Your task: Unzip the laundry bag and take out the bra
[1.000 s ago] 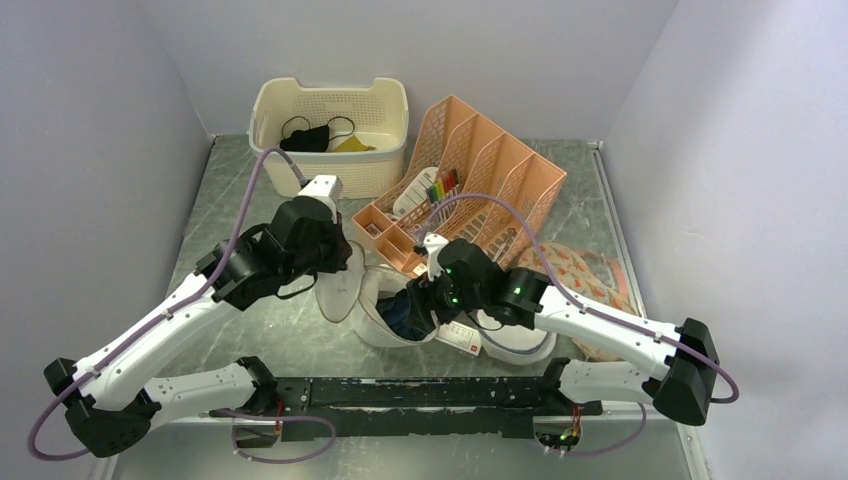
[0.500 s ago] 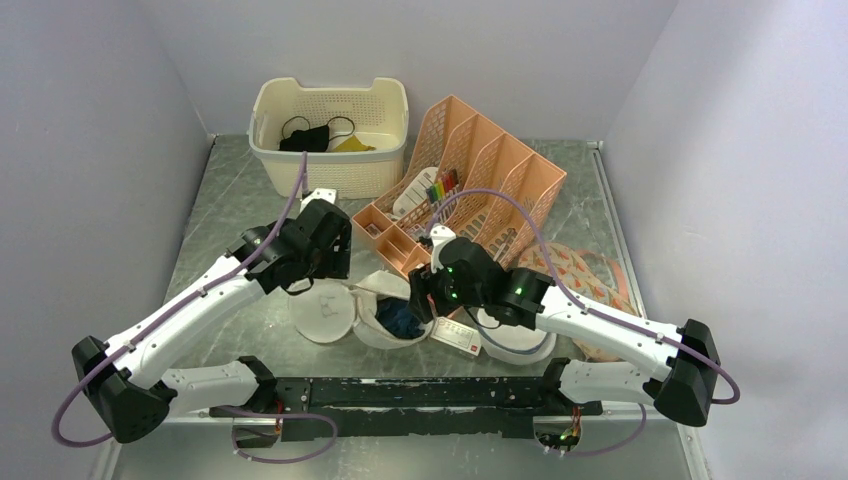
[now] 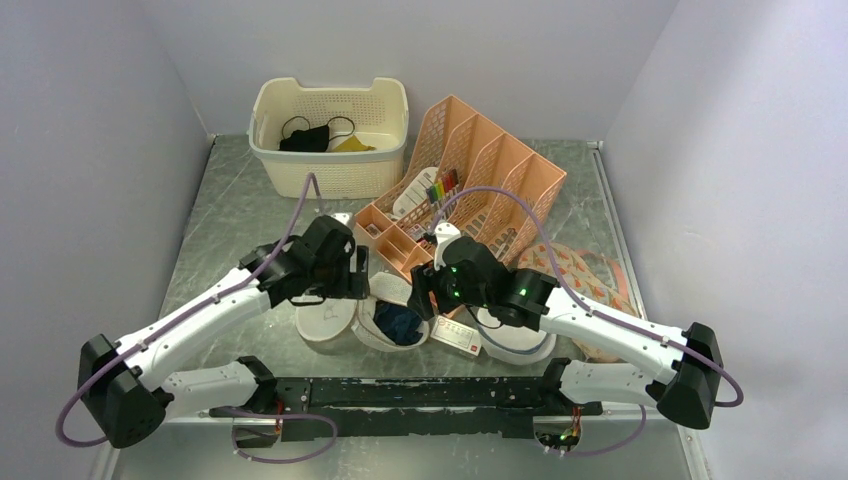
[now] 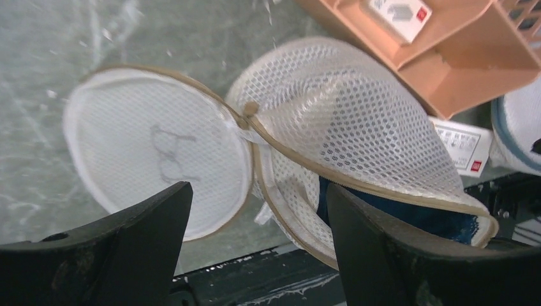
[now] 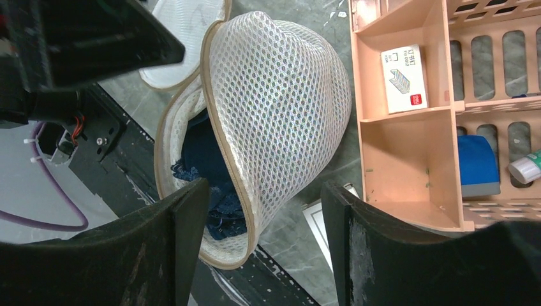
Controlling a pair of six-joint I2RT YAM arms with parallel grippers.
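Observation:
The laundry bag [image 3: 388,318] lies unzipped near the table's front edge. Its white mesh body [image 4: 344,121] gapes toward the arms, and its tan-rimmed lid [image 4: 159,159] lies flat to the left, still joined at the rim. The dark navy bra [image 3: 400,322] sits bunched inside the opening [image 5: 204,166]. My left gripper [image 3: 355,285] hovers open over the seam between lid and body [image 4: 258,210], holding nothing. My right gripper [image 3: 425,290] is open above the bag's right side, with the bag's rim showing between its fingers [image 5: 265,197].
At the back are a cream basket [image 3: 330,170] holding a black mask-like cloth [image 3: 305,138] and an orange desk organizer [image 3: 480,170]. Right of the bag are a white disc with a grey-blue rim [image 3: 515,340], a small card box [image 3: 455,335] and a patterned cloth [image 3: 590,280].
My left gripper has opened and let go of the lid, which dropped flat to the left. The left arm then moved down over the bag. The right gripper has barely moved.

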